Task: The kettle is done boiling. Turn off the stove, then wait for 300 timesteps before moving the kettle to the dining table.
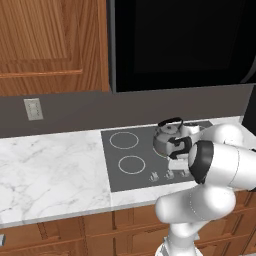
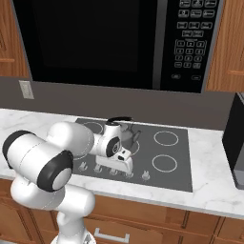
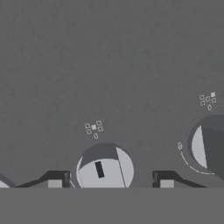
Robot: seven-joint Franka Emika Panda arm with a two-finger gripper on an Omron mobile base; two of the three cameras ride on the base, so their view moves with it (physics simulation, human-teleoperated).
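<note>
The grey kettle with its black arched handle stands on the middle burner of the dark glass stove; it is also the kettle just behind my hand. My gripper points down at the stove's front row of silver knobs. It is open, and one round silver knob with a dark mark lies between its two dark fingertips. The left fingertip is close to the knob and the right one stands apart from it. The dining table is out of view.
A second knob sits to the right of the one between my fingers. A black microwave hangs over the stove. A dark appliance stands on the marble counter at the right. A wall outlet is at the left.
</note>
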